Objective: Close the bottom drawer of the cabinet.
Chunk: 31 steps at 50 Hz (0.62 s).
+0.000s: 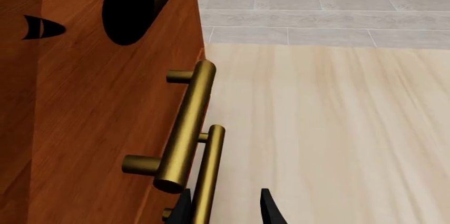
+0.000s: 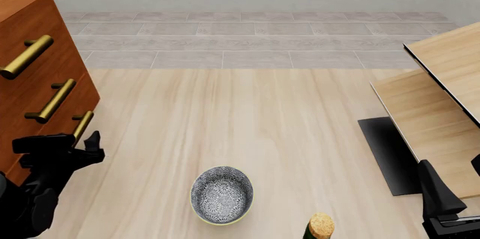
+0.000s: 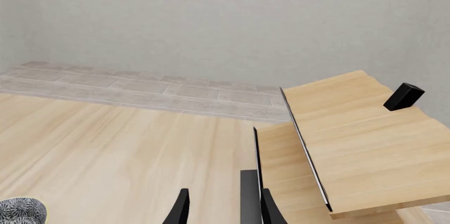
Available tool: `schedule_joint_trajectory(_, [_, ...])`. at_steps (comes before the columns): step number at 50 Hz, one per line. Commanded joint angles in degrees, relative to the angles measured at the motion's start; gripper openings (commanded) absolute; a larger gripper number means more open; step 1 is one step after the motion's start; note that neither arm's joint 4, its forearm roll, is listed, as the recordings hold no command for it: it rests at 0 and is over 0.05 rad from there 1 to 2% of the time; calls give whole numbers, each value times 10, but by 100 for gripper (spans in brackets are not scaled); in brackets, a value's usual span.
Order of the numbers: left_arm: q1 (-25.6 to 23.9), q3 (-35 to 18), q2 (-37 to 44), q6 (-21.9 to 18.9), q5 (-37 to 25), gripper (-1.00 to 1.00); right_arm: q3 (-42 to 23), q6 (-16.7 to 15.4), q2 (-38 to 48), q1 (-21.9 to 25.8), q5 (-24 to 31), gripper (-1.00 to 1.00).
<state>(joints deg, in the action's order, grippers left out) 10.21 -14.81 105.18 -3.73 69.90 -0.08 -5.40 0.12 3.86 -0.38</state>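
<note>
Bottom drawer [image 2: 75, 138] sits lowest in the cabinet [image 2: 41, 76] at far left. Its front looks about flush, but the edge is cut off, so I can't confirm. I've parked my left gripper [image 2: 75, 149] at its brass handle [image 2: 82, 126], jaws parted, grasping nothing, to push. Right gripper [image 3: 221, 208] idles, spread, fingers mostly cropped.

The cabinet [image 1: 91, 129] filled one side, its wood front close. Two brass handles [image 1: 184, 129] ran down it, a third loomed huge and near. The left gripper [image 1: 225, 209] stood with jaws apart, one fingertip [image 1: 181, 208] beside the lowest handle [image 1: 209, 174].
</note>
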Motion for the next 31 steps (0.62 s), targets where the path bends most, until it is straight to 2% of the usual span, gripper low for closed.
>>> schedule_joint_trajectory(1, [16,2,28,-7,0,100,0,0,0,0,0,100])
schedule_joint_trajectory(18, [50,-7,36,-15,0,100,0,-1,0,0,0,100])
schedule_joint_trajectory(31, [54,-6,37,-17,0,100,0,-2,0,1,-1,100])
